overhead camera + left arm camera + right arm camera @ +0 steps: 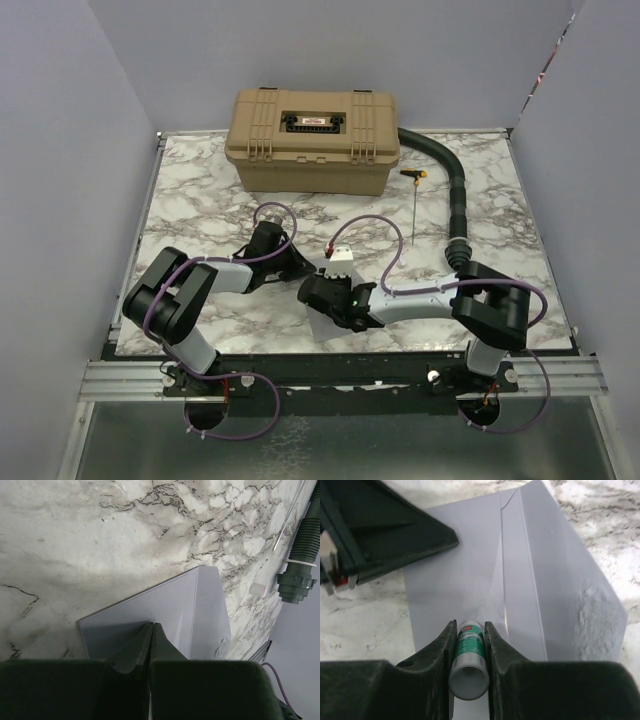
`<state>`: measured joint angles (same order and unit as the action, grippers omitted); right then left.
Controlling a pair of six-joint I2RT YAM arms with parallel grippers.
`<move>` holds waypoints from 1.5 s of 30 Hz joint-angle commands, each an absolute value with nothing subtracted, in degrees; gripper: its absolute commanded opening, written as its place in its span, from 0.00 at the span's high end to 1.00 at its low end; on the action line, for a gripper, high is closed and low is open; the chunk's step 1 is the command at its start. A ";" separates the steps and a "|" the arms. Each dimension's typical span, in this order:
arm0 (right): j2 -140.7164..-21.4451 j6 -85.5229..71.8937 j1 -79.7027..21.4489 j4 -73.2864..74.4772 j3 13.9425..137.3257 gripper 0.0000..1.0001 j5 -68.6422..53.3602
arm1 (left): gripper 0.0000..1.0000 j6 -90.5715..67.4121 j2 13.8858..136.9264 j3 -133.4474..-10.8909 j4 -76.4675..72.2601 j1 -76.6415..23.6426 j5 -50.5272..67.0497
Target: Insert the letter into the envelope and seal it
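Observation:
The grey-lavender envelope (465, 565) lies flat on the marble table near the front edge (328, 328), its flap (565, 590) folded open to the right. My right gripper (469, 624) is shut on a green-and-white glue stick (470, 647), whose tip touches the envelope's body beside the flap fold. My left gripper (153, 624) is shut with nothing between its fingers, and its tips rest on the envelope (170, 602) near the left edge. It shows as a dark wedge in the right wrist view (390, 525). The letter is hidden from every view.
A tan hard case (315, 140) stands at the back of the table. A black ribbed hose (457, 195) curves down the right side, with a thin yellow-handled tool (414, 205) lying beside it. The two arms meet over the front middle.

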<state>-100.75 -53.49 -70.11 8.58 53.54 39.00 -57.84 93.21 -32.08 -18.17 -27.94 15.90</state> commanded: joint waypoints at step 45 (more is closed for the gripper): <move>-102.94 -61.73 -72.59 33.47 54.59 1.00 32.56 | 1.00 -58.81 98.31 -25.91 -10.28 -26.54 8.04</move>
